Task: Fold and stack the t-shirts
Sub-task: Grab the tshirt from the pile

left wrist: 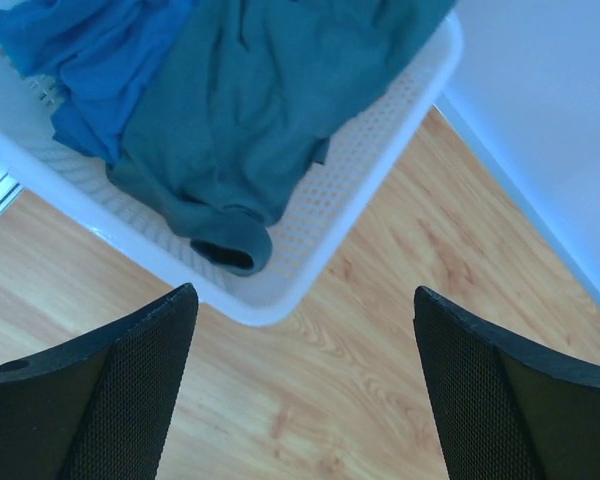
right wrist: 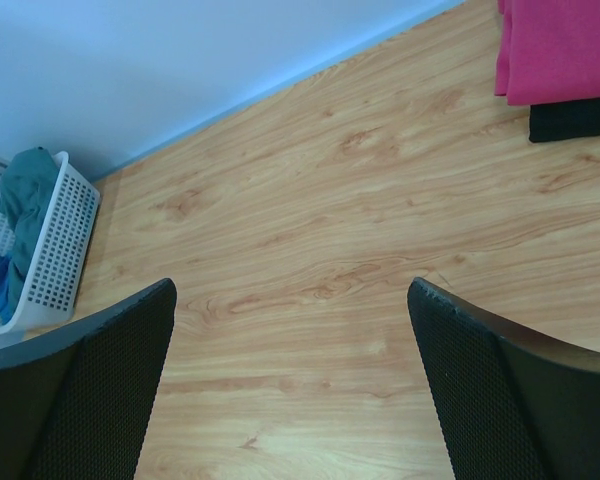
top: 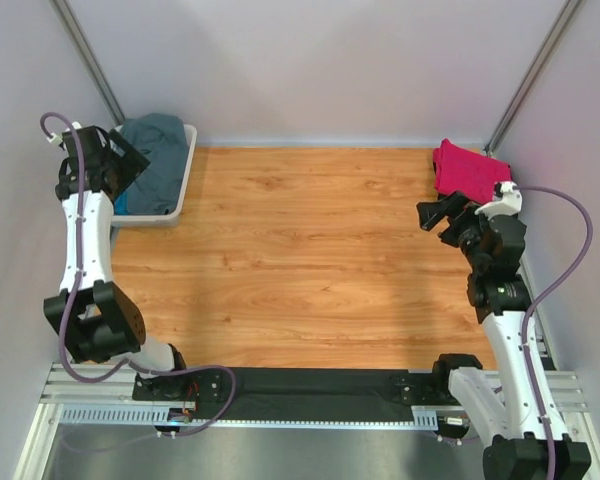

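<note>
**Q:** Wood-grain table (top: 300, 260), plain walls on three sides. Where are the tees?

**A:** Two lie crumpled in the basket (left wrist: 265, 305) at the far left corner. The grey tee (left wrist: 270, 110) is uppermost, with one rolled end near the rim. The blue tee (left wrist: 90, 60) lies beside it and partly under it. The pink tee (right wrist: 560, 45) lies folded at the far right corner, on a dark cloth (right wrist: 575, 118) that cannot be identified.

**Q:** Finger state?

**A:** Left gripper (left wrist: 302, 295): fingers spread wide, nothing between them, hovering over the basket. Right gripper (right wrist: 290, 290): fingers spread wide, empty, over bare table, near the pink tee but apart from it.

**Q:** Step in hand?

**A:** Judged as fetching the next tee. One fold is placed; two tees are not yet folded.

**Q:** What does the next move call for?

**A:**
1. Keep the left gripper over the basket.
2. Lower it onto the grey tee and close on a raised fold.
3. Lift the tee clear of the lattice wall.
4. Lay it at the table centre, where the right gripper can help spread it.

Caution: the cloth is soft, so a deep pinch may drag the blue tee along.
</note>
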Tool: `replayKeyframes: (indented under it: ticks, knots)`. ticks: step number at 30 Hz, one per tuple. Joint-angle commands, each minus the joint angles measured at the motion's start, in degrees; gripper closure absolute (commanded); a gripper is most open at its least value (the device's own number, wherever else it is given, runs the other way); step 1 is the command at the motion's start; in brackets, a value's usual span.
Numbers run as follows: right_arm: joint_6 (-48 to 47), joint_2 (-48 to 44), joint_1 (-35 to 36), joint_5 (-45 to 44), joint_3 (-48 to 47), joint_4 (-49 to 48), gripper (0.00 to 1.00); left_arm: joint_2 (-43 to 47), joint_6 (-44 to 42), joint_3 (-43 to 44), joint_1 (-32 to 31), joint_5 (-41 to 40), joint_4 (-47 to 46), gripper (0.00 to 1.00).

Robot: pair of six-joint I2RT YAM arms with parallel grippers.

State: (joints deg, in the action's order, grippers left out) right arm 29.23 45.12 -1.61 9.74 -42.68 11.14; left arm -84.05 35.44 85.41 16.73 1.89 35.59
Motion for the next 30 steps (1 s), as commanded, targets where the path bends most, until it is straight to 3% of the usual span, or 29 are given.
replayKeyframes:
  ticks: [1,5,16,23,30]
  knots:
    - [-1.1,-1.4,0.2,-2.1,0.9,-2.6,0.00,-5.3,1.1,3.6,0.5,-1.7,-5.4,0.06]
    - [0.6,-1.9,0.2,-2.6,3.2,-4.9,0.00,-12.9,2.0,8.2,0.9,-8.4,-5.9,0.07]
    - [-0.9,6.5,0.2,-3.1,2.9,-9.7,0.00,-27.7,2.3,13.5,1.2,-6.5,-17.9,0.13]
    - [0.6,14.5,0.3,-1.9,1.8,-17.3,0.00,-36.0,-0.8,21.2,1.2,-9.3,-16.8,0.13]
    - [2.1,18.6,0.3,-3.7,1.7,-17.8,0.00,-42.4,-1.5,25.1,1.1,-8.0,-15.3,0.16]
